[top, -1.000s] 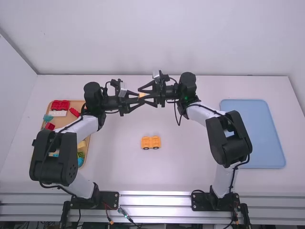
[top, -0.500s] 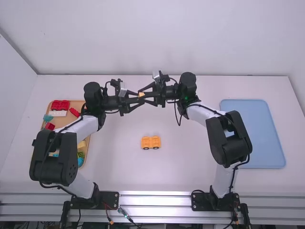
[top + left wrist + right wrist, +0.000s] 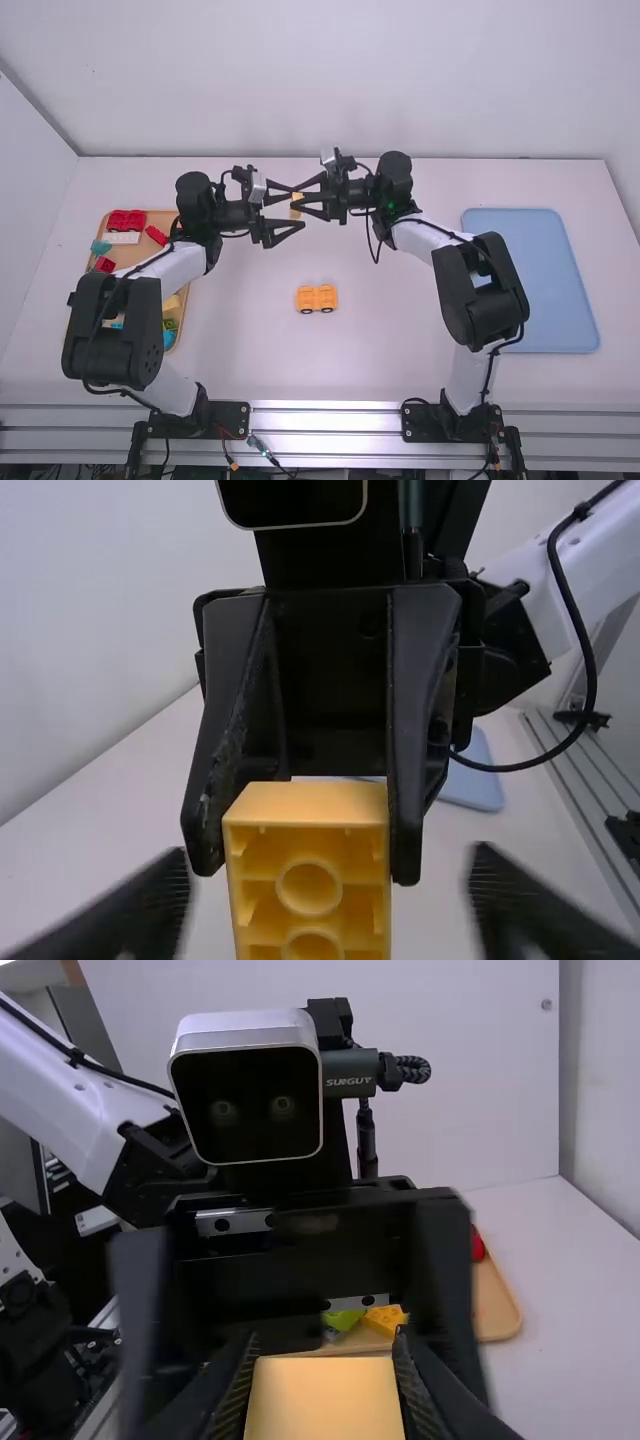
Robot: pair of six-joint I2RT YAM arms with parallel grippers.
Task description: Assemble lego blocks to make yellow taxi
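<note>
Your right gripper (image 3: pixel 296 199) grasps a hollow yellow-orange plastic block (image 3: pixel 300 805) between its fingers. Your left gripper (image 3: pixel 300 208) has released fingers, spread wide.

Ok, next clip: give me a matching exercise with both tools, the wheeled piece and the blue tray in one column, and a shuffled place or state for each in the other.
Column one
1. Left tool
2. Right tool
3. Wheeled piece
4. Blue tray

Column two
A. Near the middle of the table
B. Open, its fingers spread
C. At the right side of the table
D. Shut on a yellow-orange block

Right pairs: 1-B, 2-D, 3-A, 4-C
</note>
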